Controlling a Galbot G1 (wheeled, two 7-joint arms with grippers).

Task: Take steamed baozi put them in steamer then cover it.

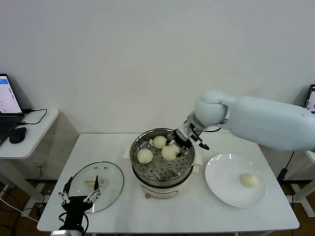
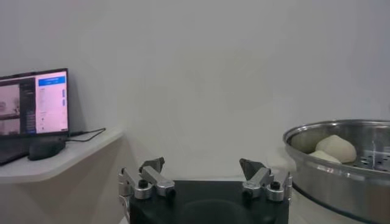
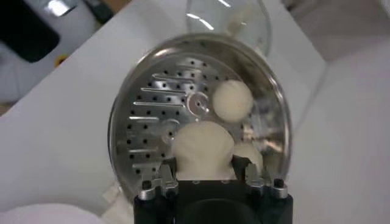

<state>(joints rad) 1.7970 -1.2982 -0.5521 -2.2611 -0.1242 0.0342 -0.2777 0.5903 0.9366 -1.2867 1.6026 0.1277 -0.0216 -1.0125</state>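
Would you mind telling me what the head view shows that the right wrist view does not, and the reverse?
Only the head view shows the white plate with one bun on it, the open left pincer raised over the glass lid, and a laptop.

Only the right wrist view shows up close how the right pincer is shut on a bun.

Both show the steamer, its holed tray, the buns inside and the lid.

Steamer [image 1: 162, 169]: shiny polished metal, perforated tray. Baozi [image 1: 145, 156] inside it: smooth matt dough. Cover [image 1: 101, 184] beside steamer: clear glass, metal rim. Plate [image 1: 226, 189]: glossy white.
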